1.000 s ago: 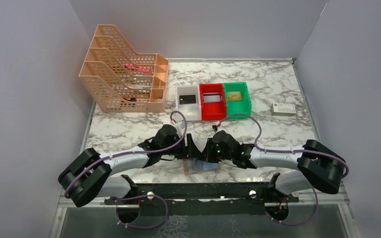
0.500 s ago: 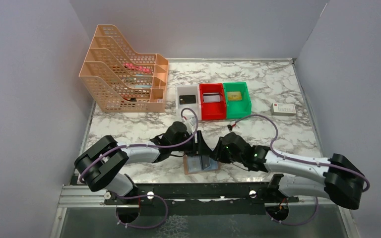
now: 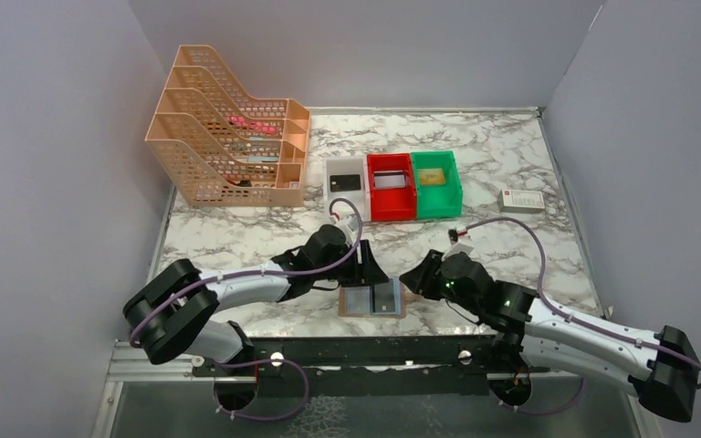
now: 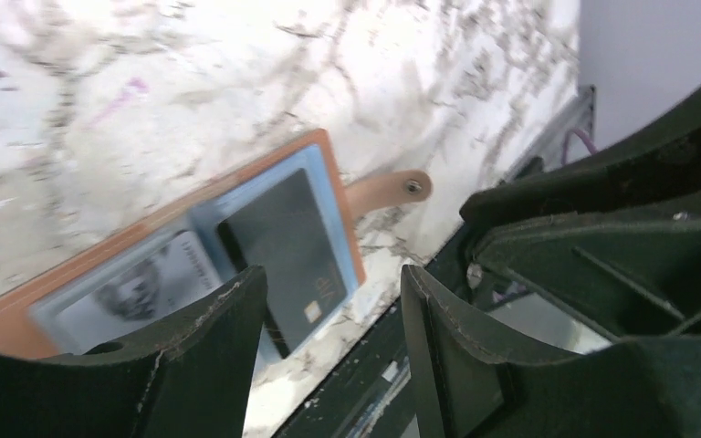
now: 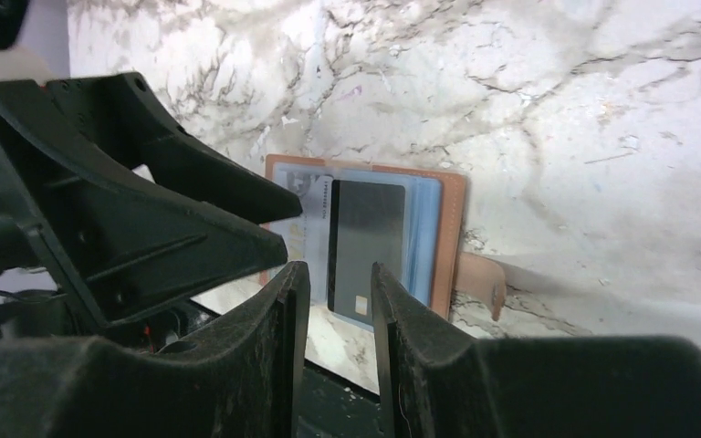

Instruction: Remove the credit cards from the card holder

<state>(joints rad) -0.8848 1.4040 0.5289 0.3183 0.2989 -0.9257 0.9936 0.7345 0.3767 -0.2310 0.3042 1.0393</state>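
A white, grey-veined marble bench [image 3: 511, 265] carries a small tan leather-like card holder [image 3: 370, 301], spread open and flat near the bench's front edge, between the two arms. Its pale blue inner panels face up and its snap tab [image 4: 388, 189] lies out to one side.

A thin black card [image 5: 365, 239] sits on the panel next to the tab, with its near end within the holder's edge. A pale printed card [image 4: 137, 287] lies tucked in the other panel.

The step in hand appears to be drawing the black card free. It would go best if the right arm pinches only the card's near end and pulls flat along the panel, while the left arm presses on the other panel so the holder does not slide. Closing on the leather too would drag the holder along.

The left fingers [image 4: 210, 356] stand wide apart above the holder, holding nothing and touching nothing that can be seen. The right fingers [image 5: 256, 365] are parted by a narrower gap, lined up with the black card but short of it, and hold nothing.
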